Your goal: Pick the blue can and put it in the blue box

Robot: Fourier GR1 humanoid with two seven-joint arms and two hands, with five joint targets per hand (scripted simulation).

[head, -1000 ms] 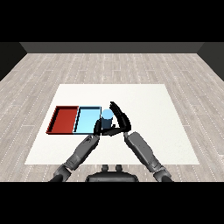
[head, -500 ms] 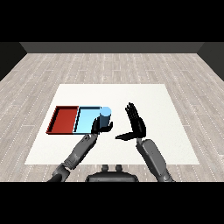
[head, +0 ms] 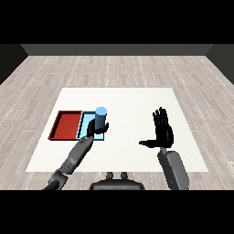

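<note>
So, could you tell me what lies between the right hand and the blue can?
Only bare white table, in the head view, between right hand and blue can.

A bare test room: a white table (head: 137, 105) with nothing around it on a pale plank floor (head: 114, 68), with dark walls (head: 119, 49) at the far edge.

One white rectangular desk (head: 137, 105). Two shallow rectangular trays, side by side: one red tray (head: 66, 125), one light blue tray (head: 87, 124). One upright light blue cylindrical can (head: 100, 118). Two black hands on grey forearms: one left hand (head: 93, 130), one right hand (head: 162, 132).
</note>
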